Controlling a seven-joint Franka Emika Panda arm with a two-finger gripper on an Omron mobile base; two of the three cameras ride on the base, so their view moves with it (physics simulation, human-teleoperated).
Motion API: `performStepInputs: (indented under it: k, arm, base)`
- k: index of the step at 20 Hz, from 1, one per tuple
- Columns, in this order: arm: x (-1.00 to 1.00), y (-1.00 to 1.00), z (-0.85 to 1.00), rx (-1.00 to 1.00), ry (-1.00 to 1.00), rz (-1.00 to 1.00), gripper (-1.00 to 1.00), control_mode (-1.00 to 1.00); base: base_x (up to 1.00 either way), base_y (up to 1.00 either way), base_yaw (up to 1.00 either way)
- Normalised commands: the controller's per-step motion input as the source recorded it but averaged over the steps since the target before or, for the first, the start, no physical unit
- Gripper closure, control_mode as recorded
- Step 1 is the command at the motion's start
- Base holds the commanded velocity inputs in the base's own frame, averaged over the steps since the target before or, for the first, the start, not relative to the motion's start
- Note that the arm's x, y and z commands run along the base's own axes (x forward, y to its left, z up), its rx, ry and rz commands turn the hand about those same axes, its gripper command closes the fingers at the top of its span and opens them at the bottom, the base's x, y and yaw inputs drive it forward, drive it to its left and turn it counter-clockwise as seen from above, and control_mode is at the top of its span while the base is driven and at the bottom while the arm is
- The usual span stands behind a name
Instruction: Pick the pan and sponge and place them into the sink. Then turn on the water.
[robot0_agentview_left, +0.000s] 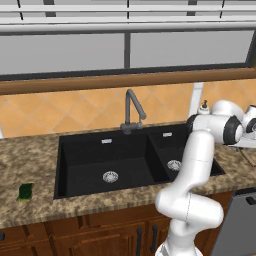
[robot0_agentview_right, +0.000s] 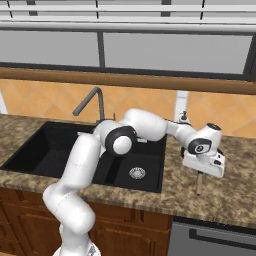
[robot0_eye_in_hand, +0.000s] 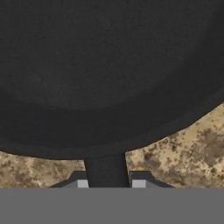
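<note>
The black pan (robot0_eye_in_hand: 109, 65) lies on the speckled counter right of the sink, seen close up in the hand view. Its dark handle stem runs down between my fingertips, and my gripper (robot0_eye_in_hand: 107, 181) is shut on it. From the right base view my gripper (robot0_agentview_right: 200, 172) points down at the counter, with the pan's light wooden handle (robot0_agentview_right: 199, 185) sticking out below the hand. The small green sponge (robot0_agentview_left: 25, 191) rests on the counter left of the black double sink (robot0_agentview_left: 62, 165), far from the gripper. No water runs from the faucet (robot0_agentview_left: 131, 107).
A white soap dispenser (robot0_agentview_left: 204, 106) stands behind the smaller right basin. My arm reaches across that basin (robot0_agentview_right: 150, 160). A tiled wall and a window ledge close off the back. A dishwasher front (robot0_agentview_right: 215, 240) sits under the counter at the right.
</note>
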Motion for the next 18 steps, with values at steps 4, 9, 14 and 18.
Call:
performStepInputs:
  k: [4, 9, 14, 18]
  arm:
    - [-0.69, 0.34, 0.43, -0.01, -0.08, 0.11, 1.0, -1.0]
    - [-0.74, 0.62, 0.39, -0.08, -0.13, 0.15, 1.0, -1.0]
    - [-0.29, 0.94, 0.41, -0.1, -0.1, 0.25, 1.0, -1.0]
    - [-0.2, 1.0, 0.54, -0.14, 0.0, 0.31, 1.0, -1.0]
  base:
    - [0.0, 0.0, 0.0]
    - [0.0, 0.0, 0.0]
    - [0.0, 0.0, 0.0]
    - [0.0, 0.0, 0.0]
